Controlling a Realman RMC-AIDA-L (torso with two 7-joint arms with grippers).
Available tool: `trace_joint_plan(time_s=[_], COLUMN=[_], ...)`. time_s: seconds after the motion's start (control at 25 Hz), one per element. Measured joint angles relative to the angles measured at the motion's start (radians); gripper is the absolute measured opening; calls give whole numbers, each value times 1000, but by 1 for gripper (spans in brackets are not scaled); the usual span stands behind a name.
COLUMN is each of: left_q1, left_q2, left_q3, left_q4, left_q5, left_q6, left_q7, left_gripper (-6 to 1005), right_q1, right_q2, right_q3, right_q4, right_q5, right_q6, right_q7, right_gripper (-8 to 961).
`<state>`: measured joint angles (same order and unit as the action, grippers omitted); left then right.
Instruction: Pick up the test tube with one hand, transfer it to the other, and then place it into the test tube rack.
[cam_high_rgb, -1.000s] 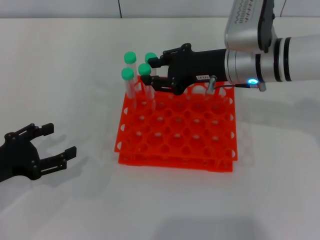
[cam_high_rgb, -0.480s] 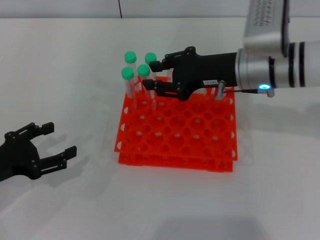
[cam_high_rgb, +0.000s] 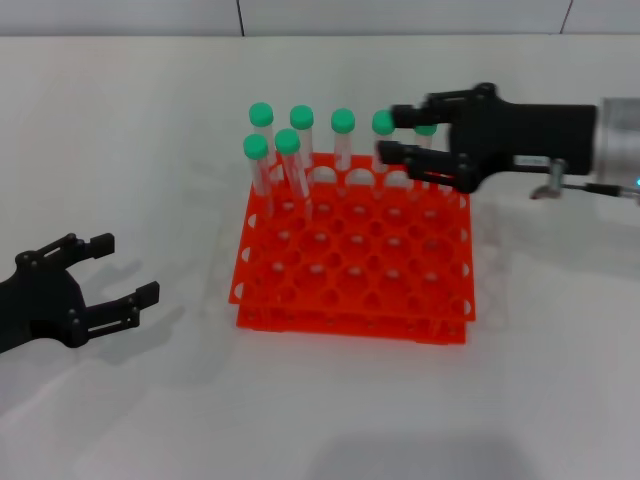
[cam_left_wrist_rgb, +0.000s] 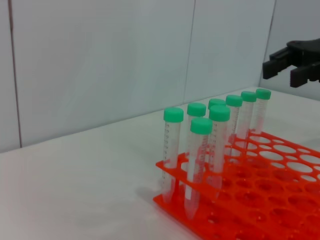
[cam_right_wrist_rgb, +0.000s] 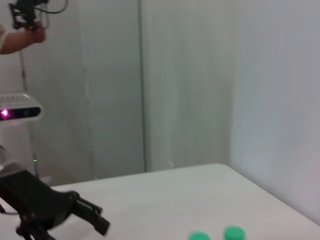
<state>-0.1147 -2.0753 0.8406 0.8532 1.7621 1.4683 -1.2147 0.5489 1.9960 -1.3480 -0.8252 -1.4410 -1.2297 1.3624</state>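
The orange-red rack (cam_high_rgb: 350, 300) stands mid-table and holds several green-capped tubes along its back row and back-left corner. One front tube (cam_high_rgb: 290, 165) leans slightly in its hole. My right gripper (cam_high_rgb: 392, 134), black with a small white label, hovers open and empty over the rack's back right, in front of the tubes there. It also shows in the left wrist view (cam_left_wrist_rgb: 285, 72), above and beyond the tubes (cam_left_wrist_rgb: 202, 150) in the rack (cam_left_wrist_rgb: 280, 200). My left gripper (cam_high_rgb: 110, 272) is open and empty, low at the table's left.
A white table top surrounds the rack, with a pale wall behind. The right wrist view shows my left gripper (cam_right_wrist_rgb: 95, 216) far off and two green caps (cam_right_wrist_rgb: 234, 233) at the lower edge.
My right gripper has drawn back to the right, away from the back-left tubes, staying open; the leaning tube stays in the rack. My left gripper shifted slightly.
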Motion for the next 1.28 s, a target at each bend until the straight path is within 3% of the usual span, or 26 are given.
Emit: trace_joint_plan(time_s=[0.24, 0.48, 0.72, 0.92, 1.08, 1.28], left_q1=[-22, -42, -66, -105, -137, -170], left_q2=[8, 15, 40, 88, 111, 117], left_q3=[0, 0, 1, 0, 0, 0], left_q4=[-4, -5, -27, -88, -116, -117], left_q5=[2, 9, 12, 12, 43, 103], left_q6=[11, 26, 77, 131, 169, 191], left_q7=[-8, -20, -36, -47, -57, -83], left_gripper=[876, 875, 875, 875, 876, 876], right_q1=[-90, -163, -154, -148, -143, -130], right_q2=[-10, -1, -21, -25, -27, -29], right_q3=[90, 161, 165, 161, 159, 157], right_q4=[6, 28, 123, 157, 168, 186], right_q5=[-19, -20, -30, -32, -64, -90], right_q6=[-63, -117, -138, -149, -163, -176], right_q7=[-72, -156, -167, -180, -186, -180], right_gripper=[430, 504, 600, 777, 770, 768])
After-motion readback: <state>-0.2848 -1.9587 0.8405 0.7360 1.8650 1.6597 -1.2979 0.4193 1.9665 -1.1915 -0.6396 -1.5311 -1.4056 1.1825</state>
